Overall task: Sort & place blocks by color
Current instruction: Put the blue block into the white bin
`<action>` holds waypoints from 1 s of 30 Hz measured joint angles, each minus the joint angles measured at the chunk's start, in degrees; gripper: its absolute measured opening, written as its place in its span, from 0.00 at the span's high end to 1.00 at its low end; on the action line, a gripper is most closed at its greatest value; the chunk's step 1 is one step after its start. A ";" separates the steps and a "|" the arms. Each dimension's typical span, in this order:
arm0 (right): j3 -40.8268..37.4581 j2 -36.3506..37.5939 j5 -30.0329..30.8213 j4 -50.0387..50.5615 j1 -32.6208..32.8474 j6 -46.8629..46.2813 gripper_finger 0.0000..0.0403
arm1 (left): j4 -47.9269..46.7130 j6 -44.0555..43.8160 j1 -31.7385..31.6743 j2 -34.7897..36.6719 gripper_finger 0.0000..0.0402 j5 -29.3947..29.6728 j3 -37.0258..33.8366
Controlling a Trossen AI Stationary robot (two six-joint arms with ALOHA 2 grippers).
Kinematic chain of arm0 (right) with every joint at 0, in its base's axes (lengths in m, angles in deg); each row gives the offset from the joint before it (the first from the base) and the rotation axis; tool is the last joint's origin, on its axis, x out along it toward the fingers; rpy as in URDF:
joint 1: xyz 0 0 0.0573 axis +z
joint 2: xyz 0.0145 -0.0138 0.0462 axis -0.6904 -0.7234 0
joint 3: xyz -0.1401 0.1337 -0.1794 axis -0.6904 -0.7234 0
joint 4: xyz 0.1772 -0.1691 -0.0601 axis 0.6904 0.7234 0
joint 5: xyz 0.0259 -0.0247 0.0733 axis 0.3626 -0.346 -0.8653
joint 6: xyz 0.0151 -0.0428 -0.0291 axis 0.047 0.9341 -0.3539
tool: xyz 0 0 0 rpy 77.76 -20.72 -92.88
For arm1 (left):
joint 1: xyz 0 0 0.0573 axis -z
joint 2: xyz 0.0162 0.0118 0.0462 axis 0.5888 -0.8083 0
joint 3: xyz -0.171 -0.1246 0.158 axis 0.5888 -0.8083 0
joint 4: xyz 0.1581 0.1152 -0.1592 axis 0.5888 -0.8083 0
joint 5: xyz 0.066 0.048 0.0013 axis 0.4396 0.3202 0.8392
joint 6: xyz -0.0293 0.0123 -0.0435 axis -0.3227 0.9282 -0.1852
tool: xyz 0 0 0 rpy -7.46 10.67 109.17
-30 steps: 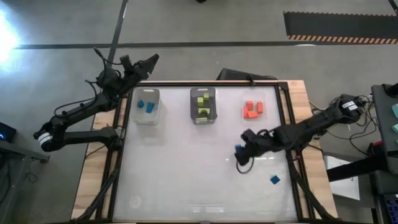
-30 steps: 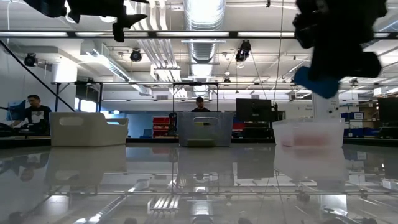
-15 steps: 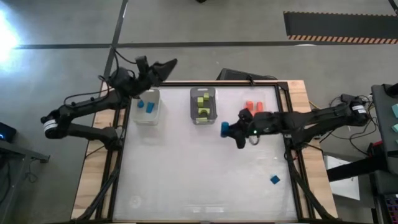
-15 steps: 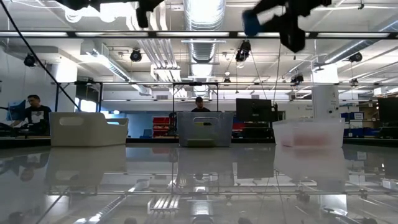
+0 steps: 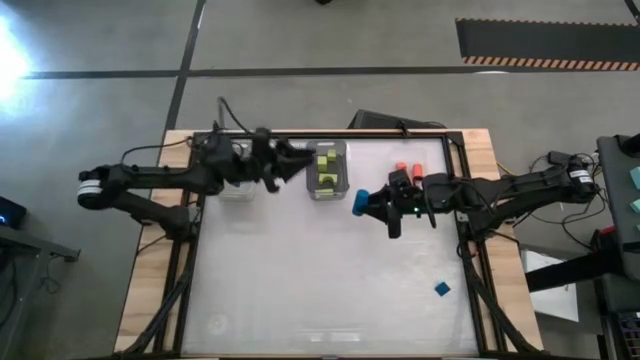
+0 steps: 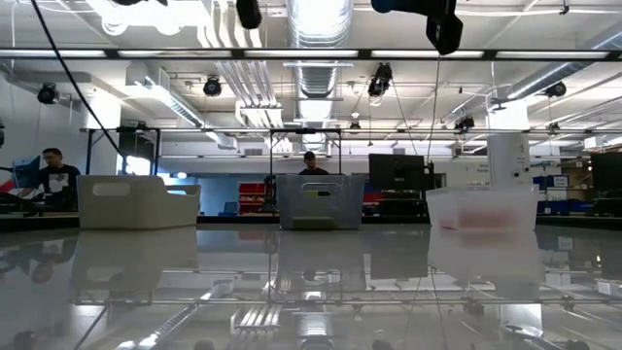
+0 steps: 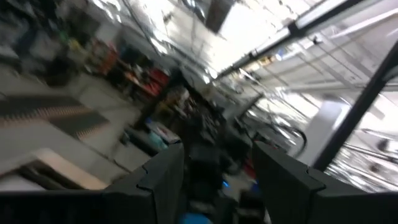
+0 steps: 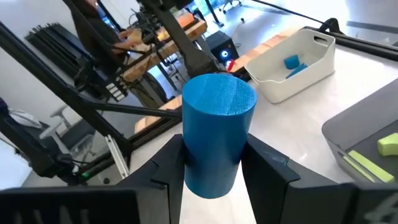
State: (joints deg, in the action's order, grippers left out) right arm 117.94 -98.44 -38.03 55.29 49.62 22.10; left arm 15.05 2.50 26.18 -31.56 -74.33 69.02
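My right gripper hovers high over the table in front of the middle and right bins, shut on a blue cylinder-like block. My left gripper reaches level over the far side between the left bin and the middle bin; its fingers stand open with nothing between them in the left wrist view. Blue blocks lie in the left bin, lime green ones in the middle bin, orange-red ones in the right bin. One more blue block lies on the table near the right edge. My right gripper pinches the blue block between its two fingers, one on each side of the lower part of its round wall. The block's flat end sticks out beyond the fingertips. It is lifted clear of the table.
The three clear bins stand in a row along the far side, seen as pale boxes in the low view. The glossy white tabletop is framed by wooden boards and dark rails. People sit in the room behind the table.
My right gripper has risen and moved from the table's right-near area toward the far left, carrying the blue block out of the low view's top. My left arm has swung from beyond the far-left corner toward the right, over the left bin, toward the middle bin.
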 joint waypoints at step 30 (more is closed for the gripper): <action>0.00 -1.49 -3.07 0.49 0.00 1.89 0.71 | -12.10 -0.49 11.84 -19.24 0.57 1.54 19.97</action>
State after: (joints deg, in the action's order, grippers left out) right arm 117.94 -99.93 -41.10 55.79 49.62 23.99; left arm 2.95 2.00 38.02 -50.80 -72.79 88.99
